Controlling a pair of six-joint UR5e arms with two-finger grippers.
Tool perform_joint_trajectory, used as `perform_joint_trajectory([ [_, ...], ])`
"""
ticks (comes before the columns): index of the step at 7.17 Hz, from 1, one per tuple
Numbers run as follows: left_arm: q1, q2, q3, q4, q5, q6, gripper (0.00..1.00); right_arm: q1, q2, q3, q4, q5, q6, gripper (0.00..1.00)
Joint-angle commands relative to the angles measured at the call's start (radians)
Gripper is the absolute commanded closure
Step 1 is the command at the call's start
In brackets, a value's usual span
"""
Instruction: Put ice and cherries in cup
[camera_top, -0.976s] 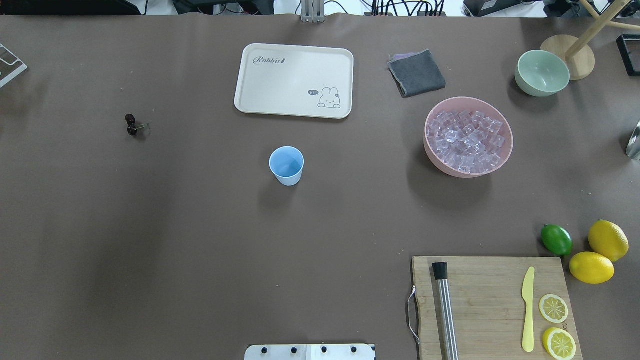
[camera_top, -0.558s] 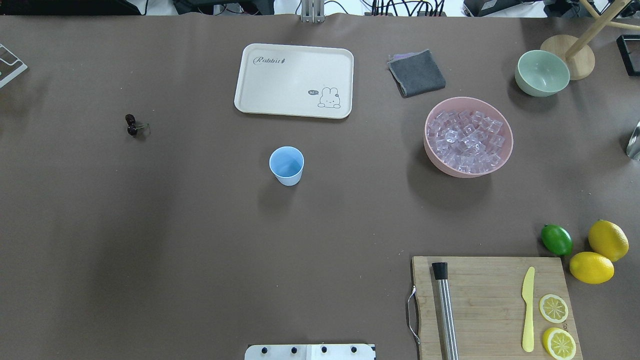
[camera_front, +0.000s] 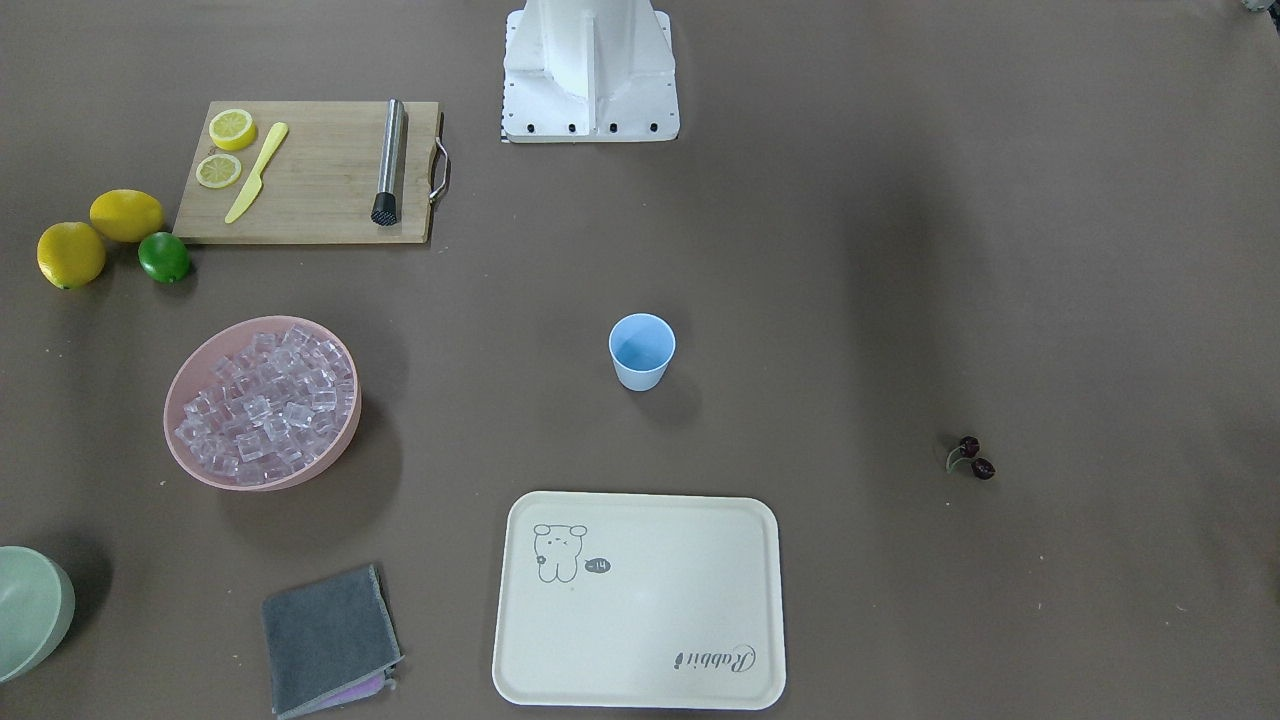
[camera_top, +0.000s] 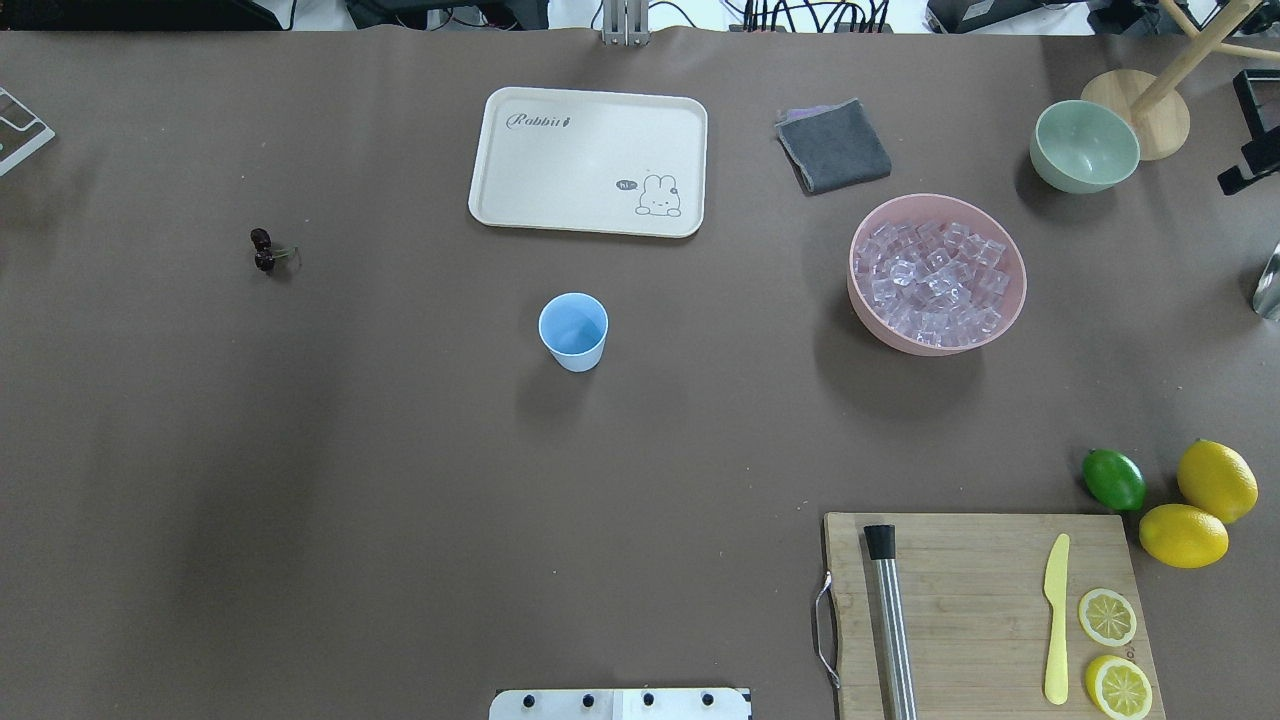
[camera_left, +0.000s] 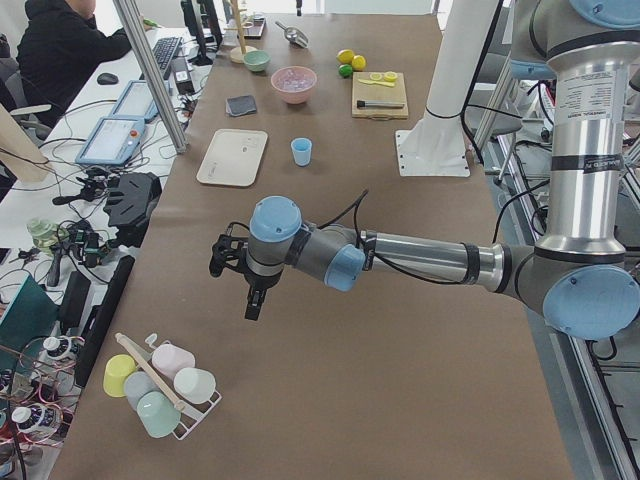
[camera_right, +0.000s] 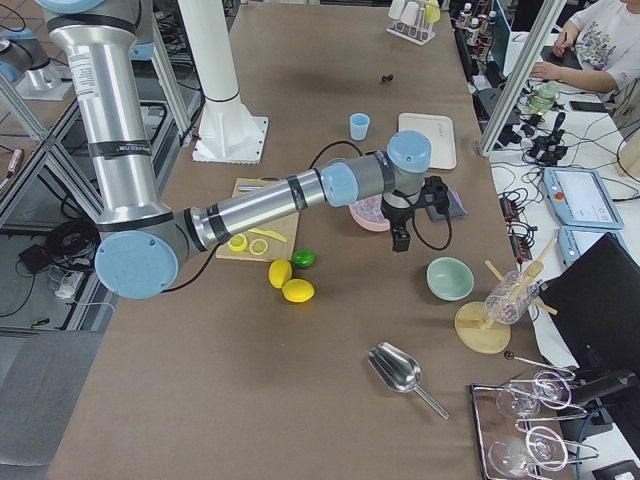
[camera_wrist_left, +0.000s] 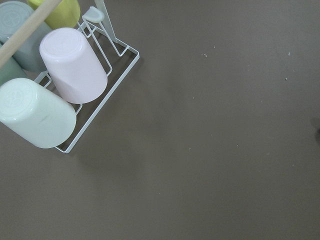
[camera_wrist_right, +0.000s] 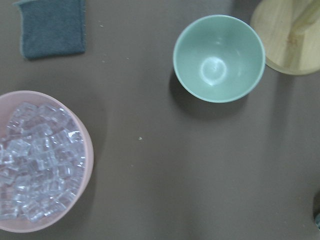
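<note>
As I look from the front-facing camera, the cup (camera_front: 641, 352) stands upright and empty on the worktop (camera_front: 900, 250). The ice (camera_front: 262, 405) sits heaped in a pink bowl (camera_front: 300, 478) well off to the cup's right-arm side. The cherries (camera_front: 970, 457) lie well off to its left-arm side.

Overhead, a cream tray (camera_top: 588, 160) lies beyond the cup, apart from it.

From the left end, my left hand (camera_left: 254, 305) hangs above bare worktop, far from the cup. It is open.

From the right end, my right hand (camera_right: 402, 238) hovers by the pink bowl, on the side away from the cup. Its grip is open.

Its wrist camera shows the ice and a pale green bowl (camera_wrist_right: 219, 57).
</note>
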Motion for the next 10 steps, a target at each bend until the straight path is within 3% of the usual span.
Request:
perform_joint_trajectory([
  [1,0.000,0.000,0.009,-0.003,0.000,0.002,0.02,-0.111,0.117,0.013,0.069,-0.053,0.134,0.01],
  [3,0.000,0.000,0.019,-0.010,0.000,0.002,0.02,-0.347,0.168,-0.001,0.302,-0.270,0.406,0.01],
  [5,0.000,-0.014,0.035,-0.015,0.028,0.002,0.02,-0.440,0.188,-0.024,0.318,-0.306,0.538,0.01],
  [7,0.002,-0.014,0.050,-0.037,0.039,0.002,0.02,-0.512,0.202,-0.078,0.320,-0.398,0.562,0.02],
  [10,0.002,-0.014,0.133,-0.130,0.039,-0.001,0.02,-0.516,0.204,-0.124,0.323,-0.414,0.563,0.12],
])
